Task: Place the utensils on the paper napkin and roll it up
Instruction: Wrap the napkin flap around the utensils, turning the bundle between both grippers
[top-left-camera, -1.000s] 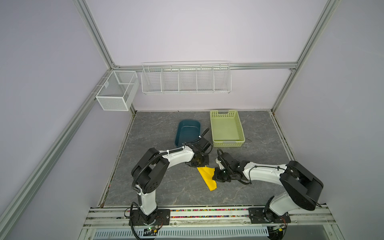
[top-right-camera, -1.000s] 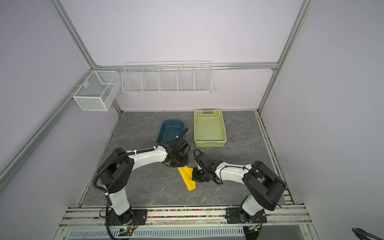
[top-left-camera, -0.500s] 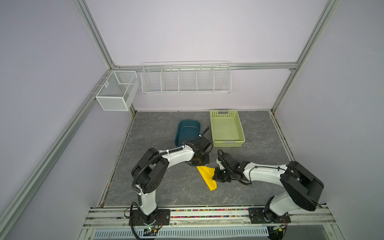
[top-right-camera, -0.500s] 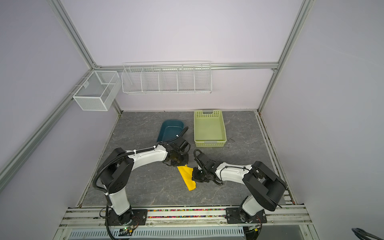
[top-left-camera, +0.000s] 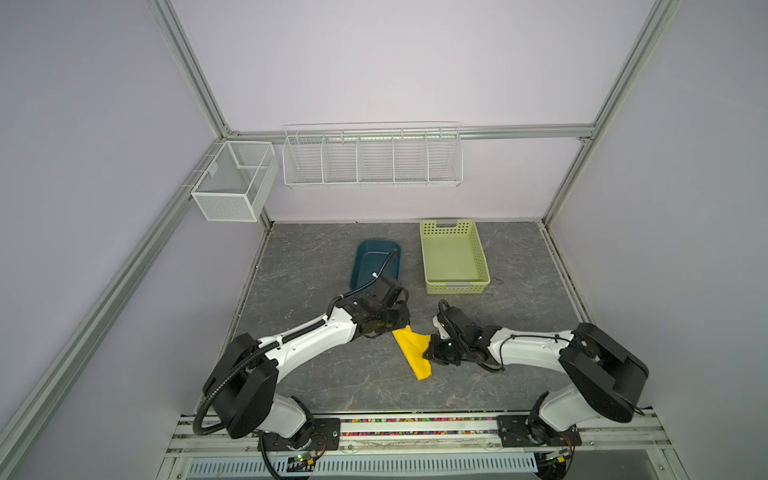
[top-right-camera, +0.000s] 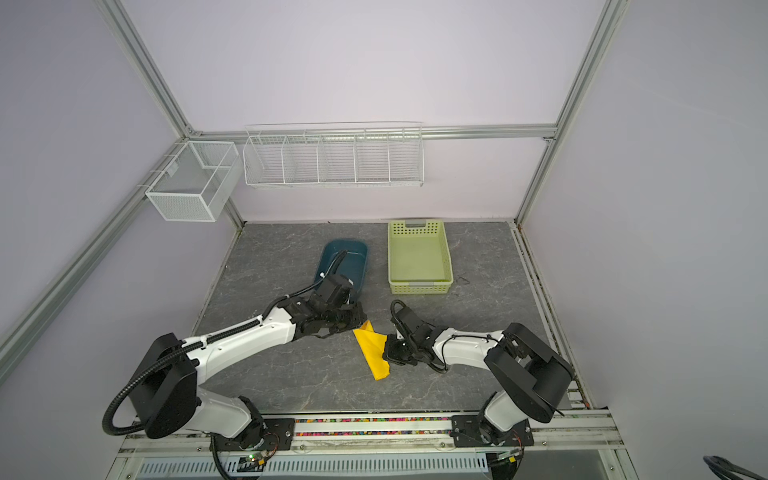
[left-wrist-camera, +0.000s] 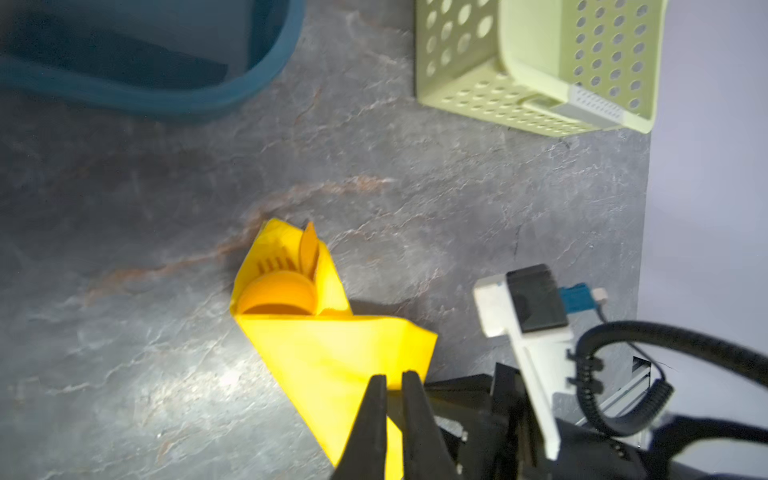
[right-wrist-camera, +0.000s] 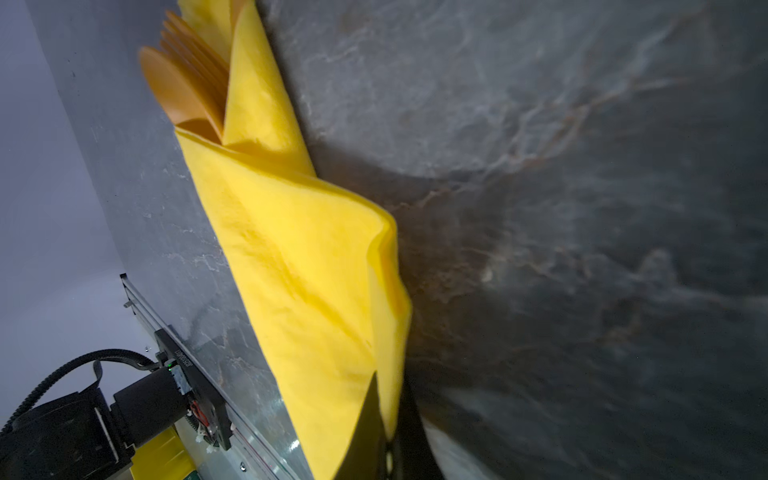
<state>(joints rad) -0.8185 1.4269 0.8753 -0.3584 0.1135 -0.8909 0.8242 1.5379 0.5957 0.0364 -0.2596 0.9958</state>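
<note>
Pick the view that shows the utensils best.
Left wrist view: the utensils poke from the open end of the napkin, spoon bowl, fork tines and a third tip distinct. Right wrist shows them stacked edge-on; both top views show little beyond the napkin.

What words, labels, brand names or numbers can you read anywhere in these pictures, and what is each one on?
No text anywhere reads clearly.
Black block on the front rail: a short line of white print, too small and tilted to read.
Pale green basket: grey tag on its end wall, dotted, no words legible.
</note>
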